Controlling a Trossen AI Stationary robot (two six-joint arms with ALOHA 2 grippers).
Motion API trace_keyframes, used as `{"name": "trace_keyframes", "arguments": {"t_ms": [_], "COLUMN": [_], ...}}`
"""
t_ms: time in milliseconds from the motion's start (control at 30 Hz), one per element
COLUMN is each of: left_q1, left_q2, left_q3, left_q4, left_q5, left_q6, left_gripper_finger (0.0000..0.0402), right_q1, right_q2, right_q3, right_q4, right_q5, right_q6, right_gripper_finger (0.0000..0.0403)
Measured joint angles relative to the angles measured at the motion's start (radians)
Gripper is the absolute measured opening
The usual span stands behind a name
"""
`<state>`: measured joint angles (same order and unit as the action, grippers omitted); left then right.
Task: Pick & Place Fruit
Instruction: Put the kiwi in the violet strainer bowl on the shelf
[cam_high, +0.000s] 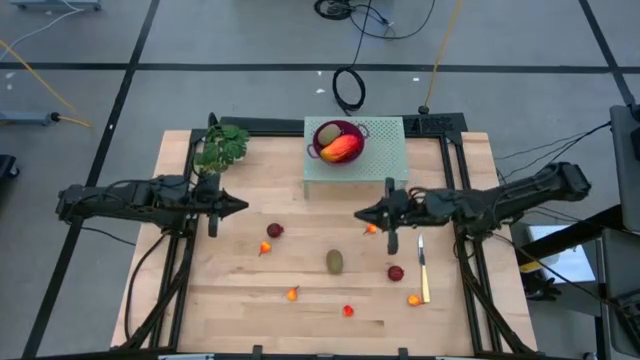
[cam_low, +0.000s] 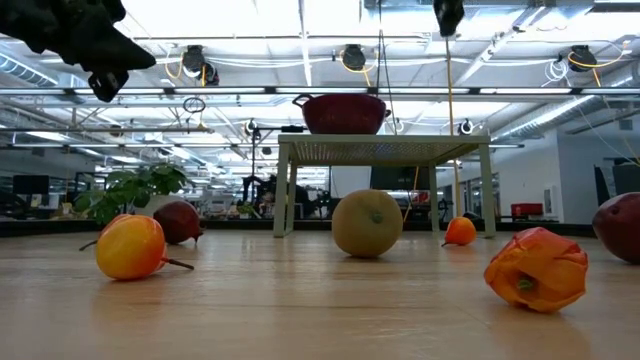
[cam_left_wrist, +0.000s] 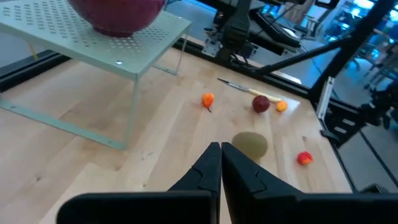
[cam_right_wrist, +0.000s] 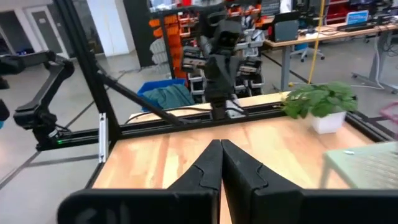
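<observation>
A dark red bowl (cam_high: 338, 140) stands on a pale green perforated stand (cam_high: 385, 150) at the table's far middle. It holds an orange-red oval fruit (cam_high: 343, 149) and a kiwi-like one (cam_high: 328, 134). Another kiwi-like fruit (cam_high: 334, 262), two dark red balls (cam_high: 275, 230) (cam_high: 396, 272) and several small orange pieces (cam_high: 265, 248) lie loose on the wooden table. My left gripper (cam_high: 243, 207) hovers shut over the table's left half, holding nothing. My right gripper (cam_high: 358, 213) hovers shut above the middle, near the stand's front edge, also holding nothing.
A leafy green plant (cam_high: 222, 147) stands at the far left corner. A slim yellow-handled knife (cam_high: 423, 268) lies on the right side of the table. A black frame (cam_high: 440, 125) borders the table. The two gripper tips point at each other across the middle.
</observation>
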<state>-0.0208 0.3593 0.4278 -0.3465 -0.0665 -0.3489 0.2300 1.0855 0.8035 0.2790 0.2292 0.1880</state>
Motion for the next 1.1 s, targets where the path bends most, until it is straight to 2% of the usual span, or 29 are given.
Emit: {"name": "trace_keyframes", "arguments": {"t_ms": [233,600,800,967,1100], "left_q1": [0.0,-0.001,-0.001,-0.001,-0.001], "left_q2": [-0.041,-0.091,-0.101,-0.101,-0.101], "left_q3": [0.0,-0.001,-0.001,-0.001,-0.001], "left_q4": [-0.035,-0.086,-0.093,-0.094,-0.098], "left_q5": [0.064,0.102,0.119,0.12,0.121], "left_q6": [0.02,0.033,0.034,0.034,0.034], "left_gripper_finger": [0.0003,0.0003,0.0011,0.0002,0.0009], "right_q1": [0.084,0.115,0.12,0.119,0.117], "right_q2": [0.167,0.459,0.542,0.575,0.598], "right_q3": [0.164,0.538,0.577,0.577,0.577], "right_q4": [-0.042,-0.475,-0.52,-0.594,-0.674], "right_q5": [0.061,0.056,0.0,-0.01,-0.025], "right_q6": [0.008,0.093,0.123,0.306,0.434], "right_gripper_finger": [0.0,0.0,0.0,0.0,0.0]}}
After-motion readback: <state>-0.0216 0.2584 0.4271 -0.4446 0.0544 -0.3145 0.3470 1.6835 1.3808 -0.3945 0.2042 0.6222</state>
